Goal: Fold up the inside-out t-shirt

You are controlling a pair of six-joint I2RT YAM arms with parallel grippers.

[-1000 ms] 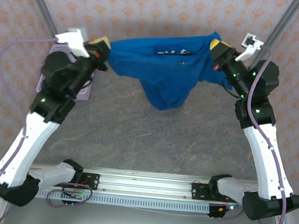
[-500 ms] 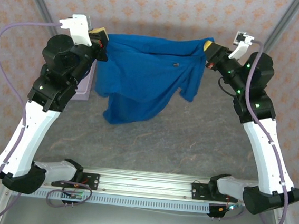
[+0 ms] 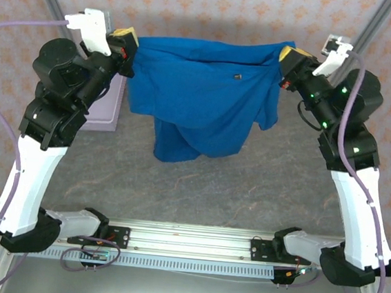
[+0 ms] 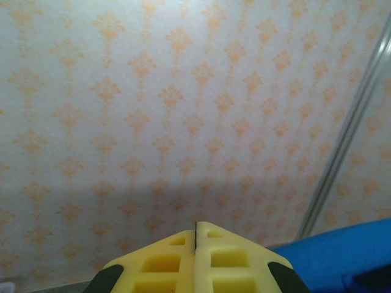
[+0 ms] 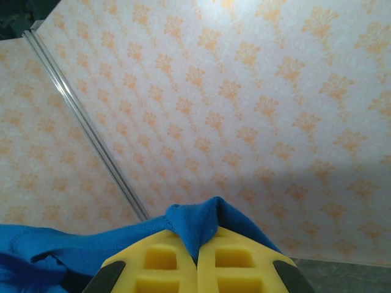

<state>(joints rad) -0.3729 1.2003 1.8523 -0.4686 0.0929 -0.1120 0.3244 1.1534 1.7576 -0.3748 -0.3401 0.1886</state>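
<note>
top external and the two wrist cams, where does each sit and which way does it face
Top external: above, behind the arms, looking down; left hand and right hand stretch the t-shirt.
Left wrist: on that wrist, facing the wall; shut yellow fingers.
Right wrist: likewise; its fingers pinch the t-shirt.
Shared: wall and t-shirt in both wrist views.

place: robot lab cell | cues: aluminium rail (image 3: 186,241), patterned backdrop panels (image 3: 215,10), grey tabletop (image 3: 198,188)
</note>
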